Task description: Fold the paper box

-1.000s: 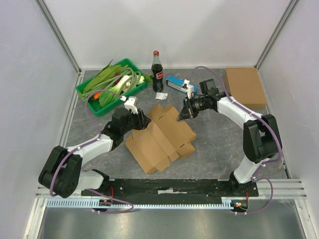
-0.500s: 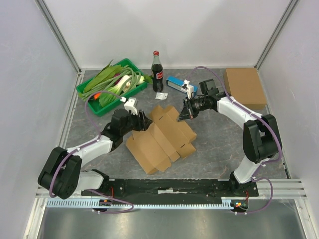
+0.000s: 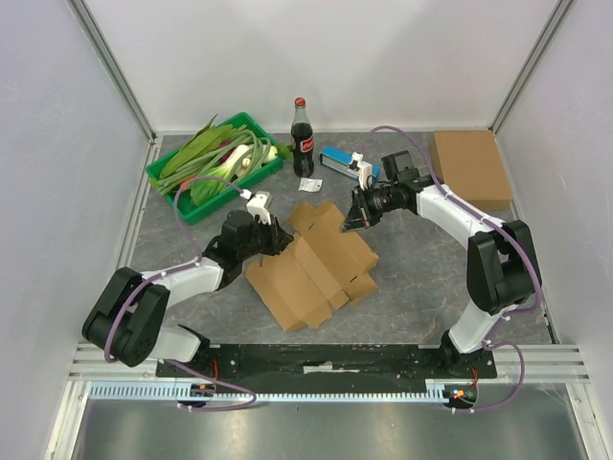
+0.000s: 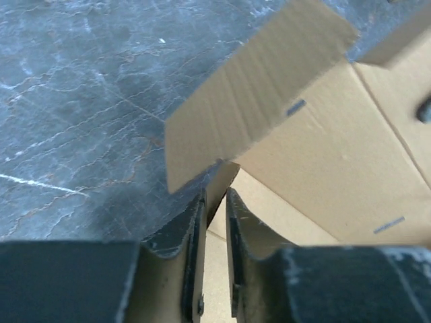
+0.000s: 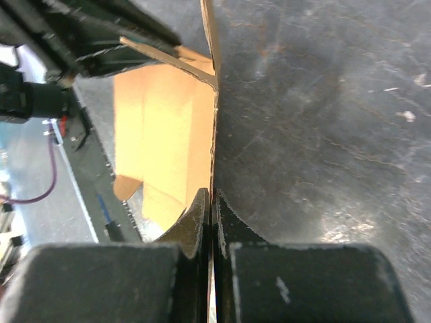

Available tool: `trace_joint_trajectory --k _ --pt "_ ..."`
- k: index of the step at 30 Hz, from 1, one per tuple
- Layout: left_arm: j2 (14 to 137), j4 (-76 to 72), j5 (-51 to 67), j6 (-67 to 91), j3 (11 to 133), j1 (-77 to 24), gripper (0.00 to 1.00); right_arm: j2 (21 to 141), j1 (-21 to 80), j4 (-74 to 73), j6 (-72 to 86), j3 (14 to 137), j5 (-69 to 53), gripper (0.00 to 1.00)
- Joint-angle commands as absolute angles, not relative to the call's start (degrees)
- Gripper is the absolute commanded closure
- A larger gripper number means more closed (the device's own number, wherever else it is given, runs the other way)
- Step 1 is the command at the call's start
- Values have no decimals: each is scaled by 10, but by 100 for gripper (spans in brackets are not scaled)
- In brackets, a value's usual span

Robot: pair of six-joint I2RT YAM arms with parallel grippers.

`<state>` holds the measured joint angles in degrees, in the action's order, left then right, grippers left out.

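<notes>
Box: your brown corrugated cardboard box blank (image 3: pixel 311 268) lies on the grey marbled desk (image 3: pixel 421 287), between the two end effectors.
Done: a large panel stands raised at the right end effector; nothing looks locked.
Remaining: walls, tucking and closing, which I judge to be most of the fold.
Right end effector (image 3: pixel 352 218): pressed together on a thin flap edge.
Left end effector (image 3: pixel 272 235): fingers (image 4: pixel 192 229) narrowly apart at a flap corner; you cannot tell whether they pinch it.
Hidden: creases and slots beneath the raised panels.

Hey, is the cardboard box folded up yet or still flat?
Partly folded: the box is still open, with a large panel raised.
</notes>
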<state>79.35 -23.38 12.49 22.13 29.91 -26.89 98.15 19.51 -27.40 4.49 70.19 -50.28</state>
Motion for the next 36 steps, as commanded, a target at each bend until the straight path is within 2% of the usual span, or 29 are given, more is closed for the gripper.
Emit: trace_joint_trajectory --k 1,5,10,13,15,17,21,23,26,28,31,33,36 --pt "766 -288 94 227 280 -321 81 969 220 -288 41 748 -383 100" --pt "792 -338 66 266 270 -360 87 955 260 -306 47 758 -285 100" --pt "853 -386 79 314 275 -380 84 936 322 -337 14 771 -142 100" --pt "846 -393 77 316 261 -380 76 919 364 -344 -32 759 -46 100" --pt "832 -376 73 311 251 -380 67 899 391 -337 -57 741 12 100" --pt "788 -363 64 309 239 -380 58 890 413 -334 -71 733 44 100" --pt "668 -321 26 317 201 -380 50 877 448 -330 -109 723 139 100" --pt "600 -292 2 321 191 -376 43 874 469 -323 -129 714 159 100" --pt "560 -267 -21 327 192 -352 36 872 494 -312 -146 704 206 100" --pt "567 -267 -4 347 201 -307 36 875 508 -307 -151 703 255 100" --pt "613 -328 106 366 208 -256 42 886 551 -299 -153 700 318 100" --pt "658 -364 185 359 227 -256 51 896 569 -289 -149 691 350 100" --pt "687 -423 236 357 224 -264 55 908 588 -279 -130 682 360 100"
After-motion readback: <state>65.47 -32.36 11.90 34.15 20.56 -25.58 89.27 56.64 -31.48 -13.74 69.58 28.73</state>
